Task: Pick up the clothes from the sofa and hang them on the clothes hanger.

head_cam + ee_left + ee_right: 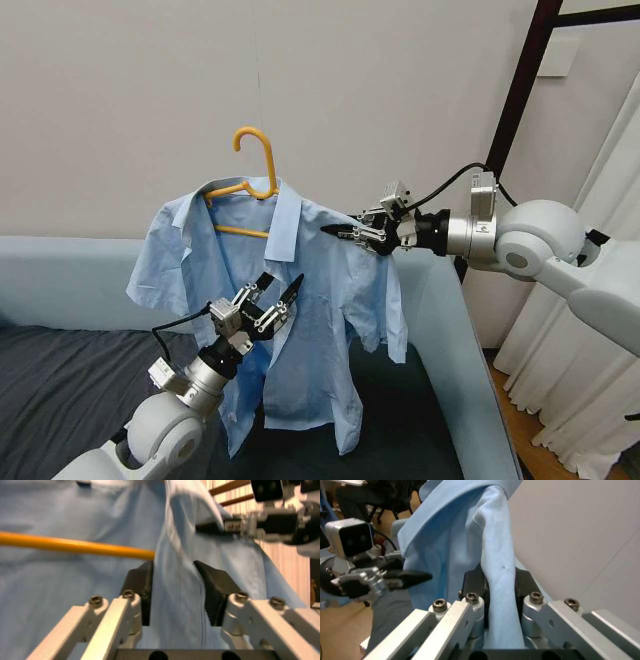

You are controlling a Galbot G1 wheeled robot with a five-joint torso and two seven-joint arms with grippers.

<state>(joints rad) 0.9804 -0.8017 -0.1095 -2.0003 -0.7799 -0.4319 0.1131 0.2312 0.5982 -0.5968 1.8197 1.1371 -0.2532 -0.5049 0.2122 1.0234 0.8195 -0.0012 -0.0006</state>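
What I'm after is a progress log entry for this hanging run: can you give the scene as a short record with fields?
shirt: light blue shirt, draped over the hanger, front open
hanger: yellow, hung in front of the wall, above the sofa
left claw: open, fingers either side of the shirt's front edge
right claw: shut on the shirt near one shoulder
sofa: blue, behind and below the shirt
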